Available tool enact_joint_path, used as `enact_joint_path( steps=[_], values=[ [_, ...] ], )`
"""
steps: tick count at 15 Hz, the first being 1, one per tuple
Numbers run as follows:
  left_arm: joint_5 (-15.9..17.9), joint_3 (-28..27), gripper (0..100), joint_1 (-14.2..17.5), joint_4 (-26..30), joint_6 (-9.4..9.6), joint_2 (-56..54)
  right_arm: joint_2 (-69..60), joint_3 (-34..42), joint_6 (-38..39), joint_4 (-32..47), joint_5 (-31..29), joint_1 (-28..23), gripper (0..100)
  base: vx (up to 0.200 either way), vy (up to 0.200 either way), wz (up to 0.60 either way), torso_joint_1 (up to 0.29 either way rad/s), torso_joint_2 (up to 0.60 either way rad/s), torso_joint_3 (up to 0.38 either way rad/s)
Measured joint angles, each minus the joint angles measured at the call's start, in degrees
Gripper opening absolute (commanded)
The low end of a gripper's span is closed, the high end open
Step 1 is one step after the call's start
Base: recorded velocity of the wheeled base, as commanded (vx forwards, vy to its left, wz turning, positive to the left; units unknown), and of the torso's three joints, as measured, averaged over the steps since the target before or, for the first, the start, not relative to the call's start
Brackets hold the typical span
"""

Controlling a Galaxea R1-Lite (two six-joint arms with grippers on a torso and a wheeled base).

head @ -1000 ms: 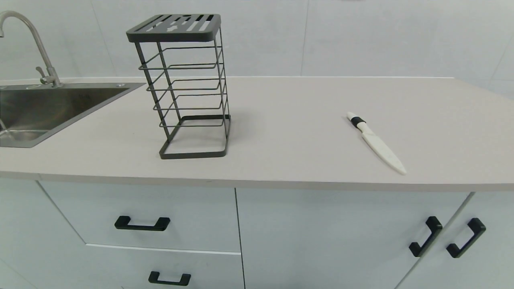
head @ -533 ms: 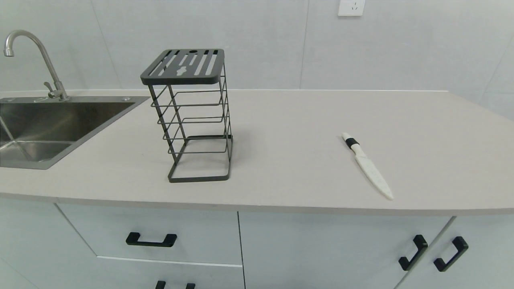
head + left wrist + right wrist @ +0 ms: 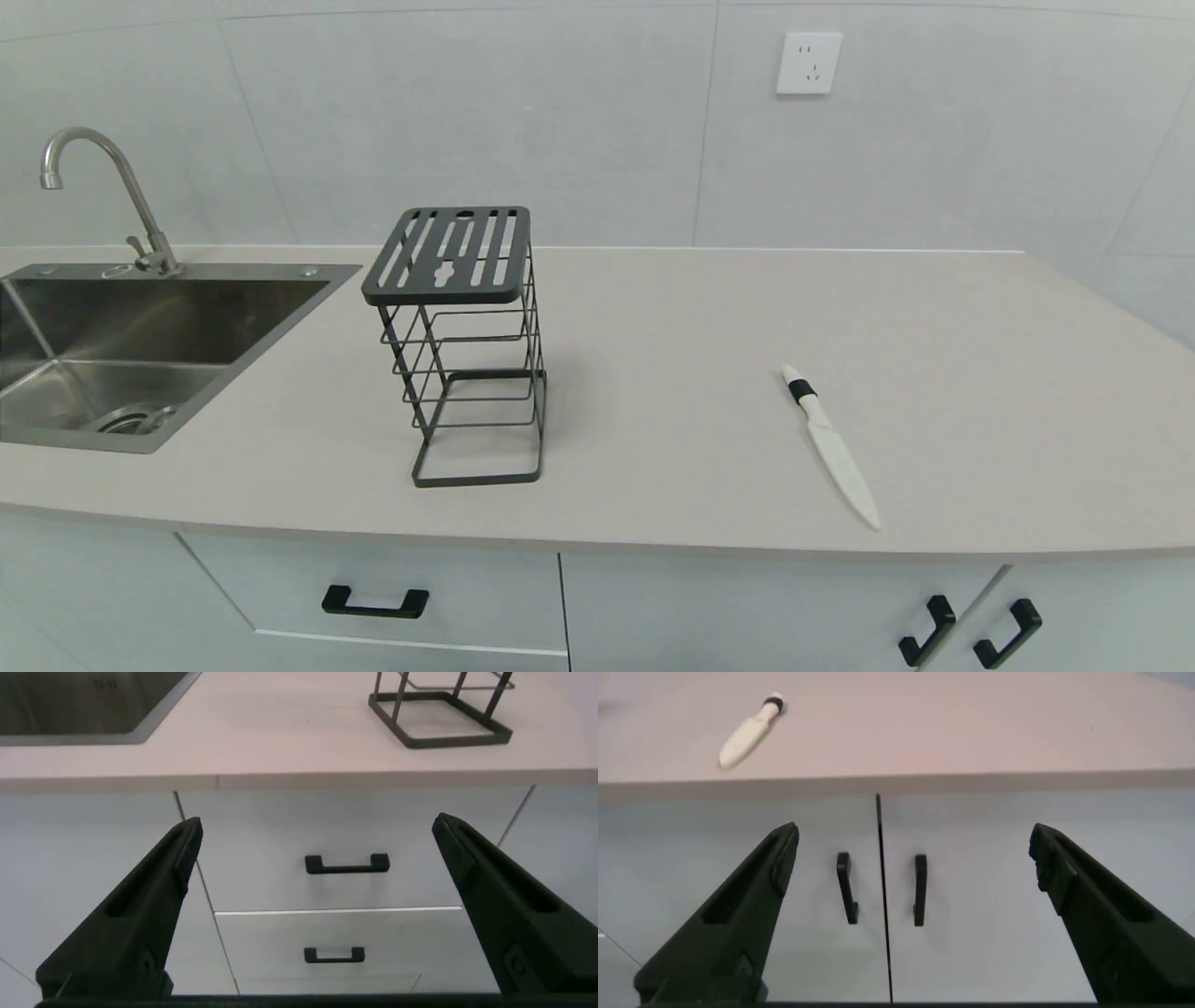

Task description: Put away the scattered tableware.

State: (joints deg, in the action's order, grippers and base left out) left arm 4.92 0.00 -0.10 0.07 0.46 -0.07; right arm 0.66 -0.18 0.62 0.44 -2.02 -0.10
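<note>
As my left gripper [image 3: 316, 826] and right gripper [image 3: 913, 831] hang released below the counter [image 3: 672, 308], the knife [image 3: 829, 446] lies near its front edge; I fear a clumsy pinch pushes it off.

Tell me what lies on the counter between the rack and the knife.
Nothing: the head view shows bare counter from the rack to the knife.
</note>
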Motion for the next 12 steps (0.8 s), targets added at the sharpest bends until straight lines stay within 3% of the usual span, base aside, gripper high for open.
enact_joint_path(
  steps=[12],
  values=[
    [0.00,0.00,100,0.02,-0.02,0.00,0.00,0.00,-0.04,0.00,-0.09,0.02,0.00,100,0.000,0.000,0.00,0.250,-0.53,-0.277]
  ],
)
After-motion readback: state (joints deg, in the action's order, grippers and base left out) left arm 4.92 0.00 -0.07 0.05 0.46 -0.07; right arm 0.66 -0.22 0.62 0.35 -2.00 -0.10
